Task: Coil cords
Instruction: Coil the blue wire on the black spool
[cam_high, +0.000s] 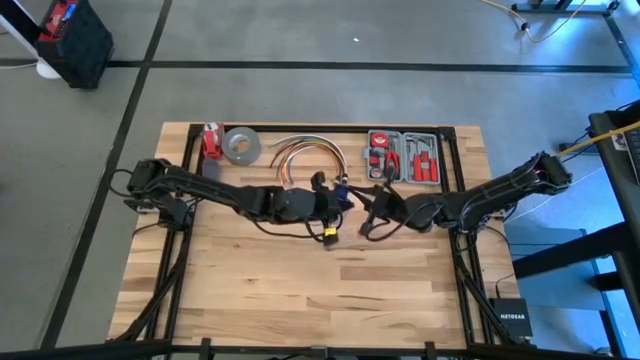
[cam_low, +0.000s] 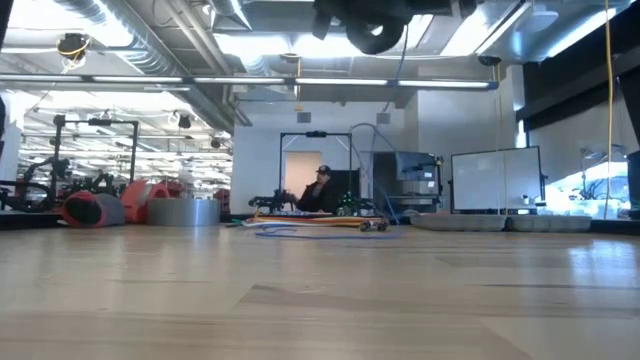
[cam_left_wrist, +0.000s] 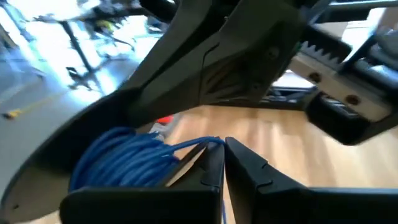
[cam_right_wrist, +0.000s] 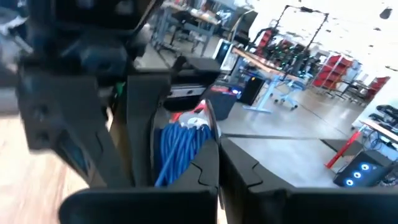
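Note:
The blue cord (cam_high: 342, 190) is wound into a coil (cam_left_wrist: 124, 163) that sits between my two grippers over the middle of the table. It also shows in the right wrist view (cam_right_wrist: 181, 144). My left gripper (cam_high: 335, 203) (cam_left_wrist: 222, 152) comes from the table's left and is shut on a strand of the cord. My right gripper (cam_high: 372, 212) (cam_right_wrist: 217, 158) comes from the right, facing the left one, with its fingers shut beside the coil. In the low view only my left gripper shows, as a dark shape (cam_low: 372, 25) well above the table top. My left gripper pinches one strand of the cord (cam_left_wrist: 208, 144) between its fingertips. The strand runs from the coil, which lies against the outer side of one finger (cam_left_wrist: 186, 180). The coil is lifted clear of the table. My right gripper has the coil against the outer side of one shut finger (cam_right_wrist: 202, 165). Whether any strand lies between its fingers, I cannot tell.
An arched bundle of orange, red and white cables (cam_high: 305, 152) lies behind the grippers. A grey tape roll (cam_high: 240, 145) and a red object (cam_high: 211, 140) stand at the far left. An open tool case (cam_high: 405, 157) lies at the far right. The near half of the table (cam_high: 300, 290) is bare wood.

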